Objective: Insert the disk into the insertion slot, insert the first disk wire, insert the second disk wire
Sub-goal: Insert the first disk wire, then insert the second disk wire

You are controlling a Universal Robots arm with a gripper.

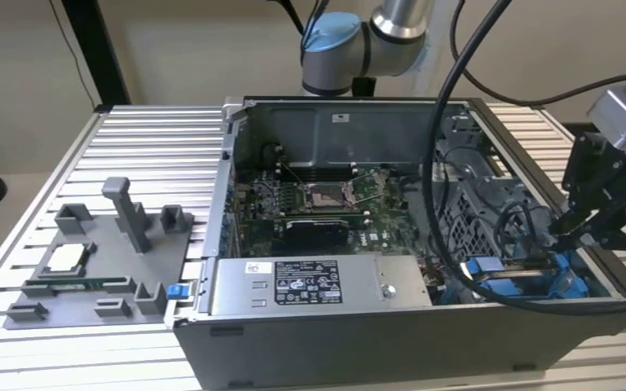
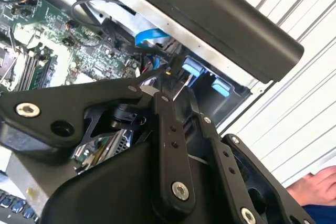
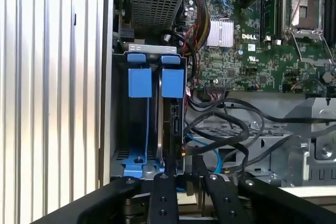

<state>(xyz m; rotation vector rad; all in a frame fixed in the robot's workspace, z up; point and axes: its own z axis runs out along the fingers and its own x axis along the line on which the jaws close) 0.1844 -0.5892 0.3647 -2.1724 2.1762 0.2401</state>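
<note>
Deep in a corner of an open computer case [image 1: 400,342], hangs with the end effector [image 3: 184,165] poised right at the mouth of the insertion slot [image 3: 137,157], a grey sheet-metal bay with bright blue rails. Cannot tell whether the end effector is clamped on something or just shut together. Faces the disk [image 3: 169,124] directly ahead, standing on edge inside the slot's compartment on the motherboard [image 3: 247,51] side, with its blue carrier tab [image 3: 173,80] at the end far from the end effector. Shows a second blue tab [image 3: 139,80] just beside that one, over the compartment nearer the case wall. Sits close to a tangle of black cables [image 3: 226,127] looping just beside the end effector toward the motherboard, with a thin blue cable [image 3: 212,153] threaded among them; cannot tell whether any of them reaches the disk. Stands well apart from the long silver box [image 1: 291,285] with its sticker across the case and, farther off on the ribbed counter [image 1: 150,138], from a grey fixture tray [image 1: 85,281]. Catches a person's hand [image 2: 315,184] outside the case wall, over the counter.
</note>
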